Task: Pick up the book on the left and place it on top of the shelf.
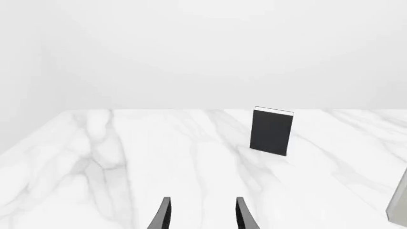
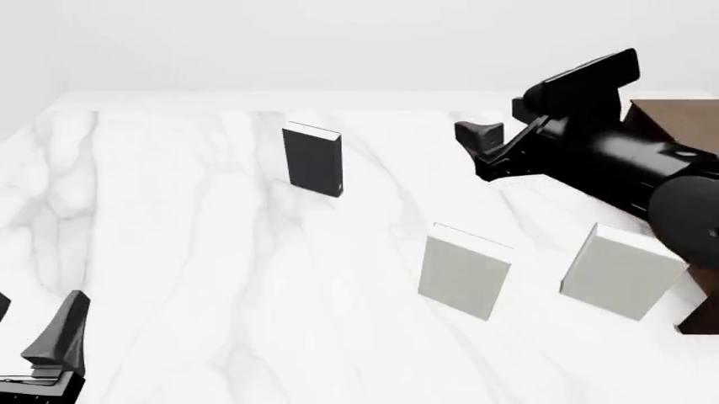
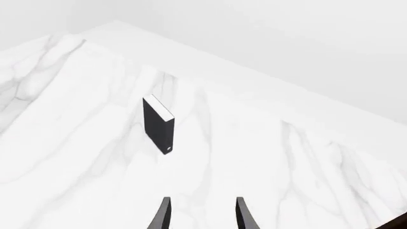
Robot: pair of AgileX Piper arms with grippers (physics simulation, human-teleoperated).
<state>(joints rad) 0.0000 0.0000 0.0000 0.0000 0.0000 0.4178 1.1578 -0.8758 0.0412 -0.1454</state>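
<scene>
The black book (image 2: 312, 160) stands upright on the marble table, left of centre and towards the back. It also shows in the left wrist view (image 1: 272, 131) and the right wrist view (image 3: 159, 125). The dark brown shelf (image 2: 681, 119) is at the right edge, mostly hidden behind my right arm. My right gripper (image 2: 481, 150) is open and empty, held above the table to the right of the book and well apart from it. My left gripper (image 2: 32, 326) is open and empty at the near left corner, far from the book. Both wrist views show parted fingers (image 1: 164, 214) (image 3: 164, 212).
Two pale grey-white books stand upright nearer to me, one at centre right (image 2: 464, 272) and one further right (image 2: 621, 271) beside the shelf. The edge of one shows in the left wrist view (image 1: 399, 200). The table's far edge (image 2: 34, 126) lies beyond the black book.
</scene>
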